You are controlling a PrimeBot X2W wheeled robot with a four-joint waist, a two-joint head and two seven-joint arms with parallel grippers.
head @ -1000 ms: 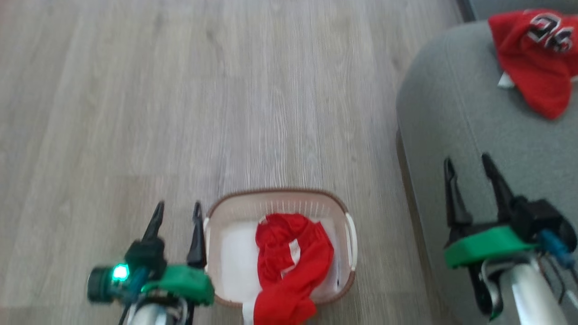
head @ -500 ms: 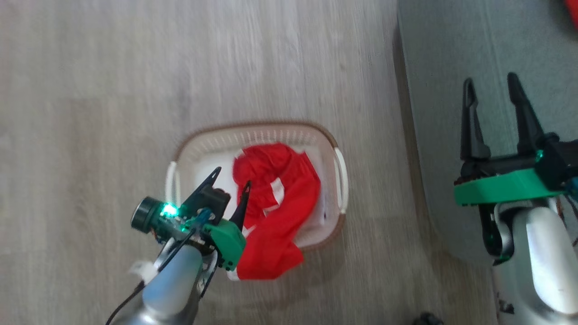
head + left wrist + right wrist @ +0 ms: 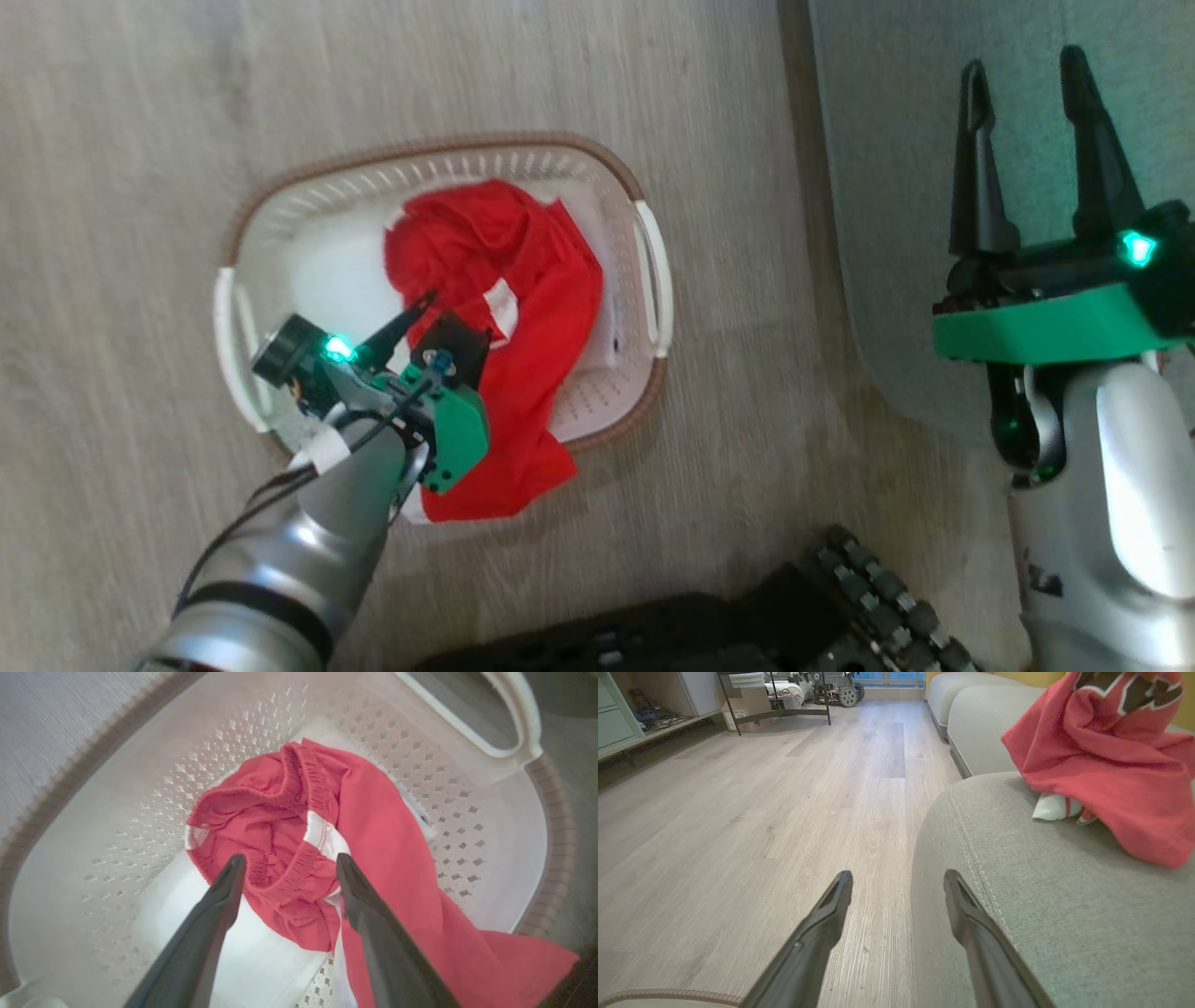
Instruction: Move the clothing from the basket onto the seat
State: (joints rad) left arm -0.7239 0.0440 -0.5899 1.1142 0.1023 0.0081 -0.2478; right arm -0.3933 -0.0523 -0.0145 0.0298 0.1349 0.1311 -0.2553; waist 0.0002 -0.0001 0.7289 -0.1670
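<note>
A crumpled red piece of clothing (image 3: 504, 252) lies in the cream basket (image 3: 420, 147) on the floor, and one end hangs over the near rim. My left gripper (image 3: 448, 313) is open and down inside the basket. In the left wrist view its fingers (image 3: 290, 858) straddle the garment's (image 3: 373, 826) elastic waistband without closing on it. My right gripper (image 3: 1024, 63) is open and empty over the near corner of the grey-green seat (image 3: 887, 168). In the right wrist view another red garment (image 3: 1106, 760) with black-and-white lettering lies on the seat (image 3: 1064, 905), ahead and to the right of the right gripper (image 3: 897, 875).
The basket (image 3: 74, 779) stands on a pale wooden floor (image 3: 140, 112), just left of the seat. A white sheet (image 3: 261, 970) lines its bottom. My black wheeled base (image 3: 709, 625) shows at the lower edge. More sofa cushions (image 3: 971, 690) and a metal shelf frame (image 3: 775, 714) stand far off.
The head camera has tilted down, so the whole picture shifted. My left gripper has moved from beside the basket into it, over the red garment. The right gripper stays open by the seat.
</note>
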